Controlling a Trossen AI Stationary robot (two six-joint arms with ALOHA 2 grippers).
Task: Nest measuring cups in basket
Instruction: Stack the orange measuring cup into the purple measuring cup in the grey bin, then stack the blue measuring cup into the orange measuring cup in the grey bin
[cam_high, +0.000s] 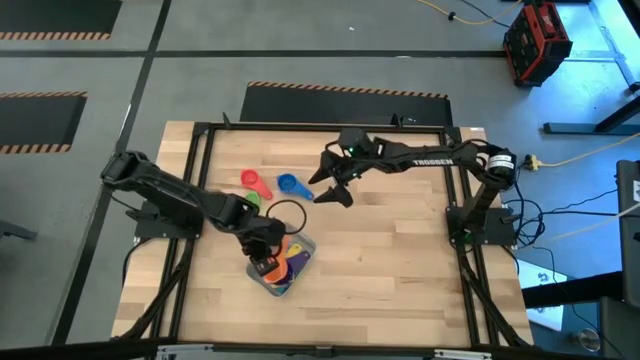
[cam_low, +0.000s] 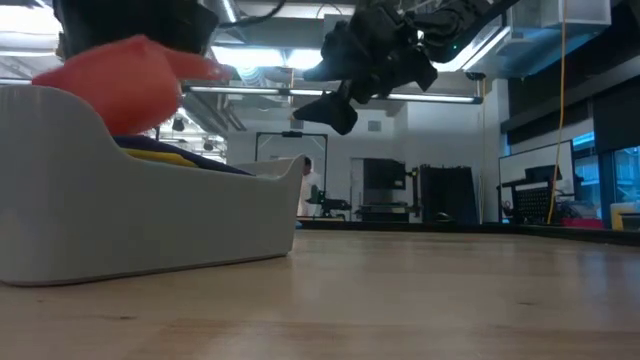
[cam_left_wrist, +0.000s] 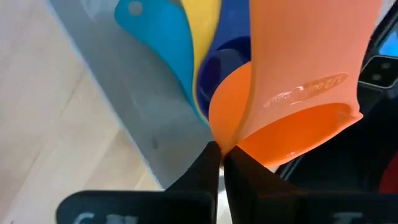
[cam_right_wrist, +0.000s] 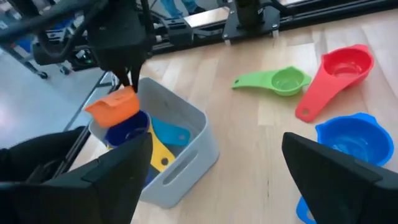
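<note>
High view, left tool: over the basket, near the front of the counter.
Left tool's fingers: pinched tight on the edge of the orange cup, holding it up over the basket.
Orange cup, right wrist view: in the air just above the basket, under the left tool.
Basket: pale grey, on the wood, tilted a bit from the counter's edge.
Basket wall, low view: fills the left side, sitting flat on the counter.
Inside the basket: dark blue cup, yellow cup and teal cup, lying on top of each other.
Purple cup: cannot tell.
Green cup: on the counter, out of the basket, beside the red cup.
Red cup: on the counter, right way up, handle pointing toward the front right of the counter.
Blue cup: on the counter, right way up, near the red cup.
Right tool: up in the air just right of the blue cup, touching nothing.
Right tool's fingers: spread wide apart, nothing between them.
Right tool, low view: hanging high above the counter.
</note>
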